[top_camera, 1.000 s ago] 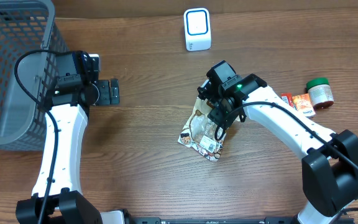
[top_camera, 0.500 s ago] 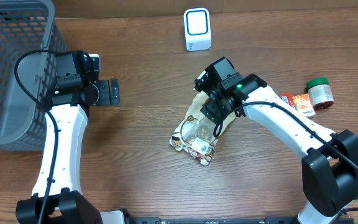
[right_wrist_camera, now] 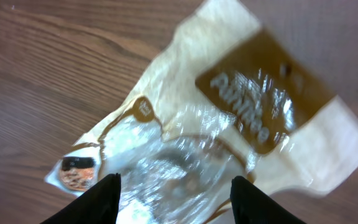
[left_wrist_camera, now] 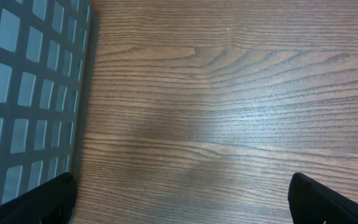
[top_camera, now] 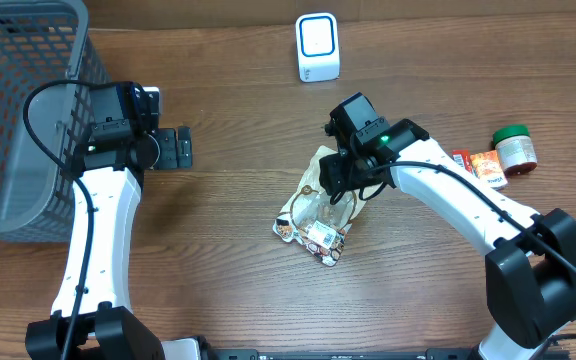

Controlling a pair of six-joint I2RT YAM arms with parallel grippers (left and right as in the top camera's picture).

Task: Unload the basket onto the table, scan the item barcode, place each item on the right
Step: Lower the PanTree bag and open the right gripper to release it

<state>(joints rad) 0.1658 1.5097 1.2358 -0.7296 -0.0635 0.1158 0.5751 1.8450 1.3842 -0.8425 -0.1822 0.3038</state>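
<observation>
One crinkled snack packet (top_camera: 313, 215) lies mid-table, and our right gripper (right_wrist_camera: 176, 200) hangs over it with its fingers apart. One white scanner (top_camera: 317, 47) stands at the far edge. One jar (top_camera: 515, 148), one red packet and one orange box (top_camera: 478, 163) sit right. One grey basket (top_camera: 18, 110) sits left, beside our wide-spread left gripper (top_camera: 173, 150). We see brown wood table (top_camera: 228, 260) throughout.

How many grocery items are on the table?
4: a snack bag mid-table; a red packet, an orange box and a green-lidded jar at the far right. The partly cropped basket could hide more.
</observation>
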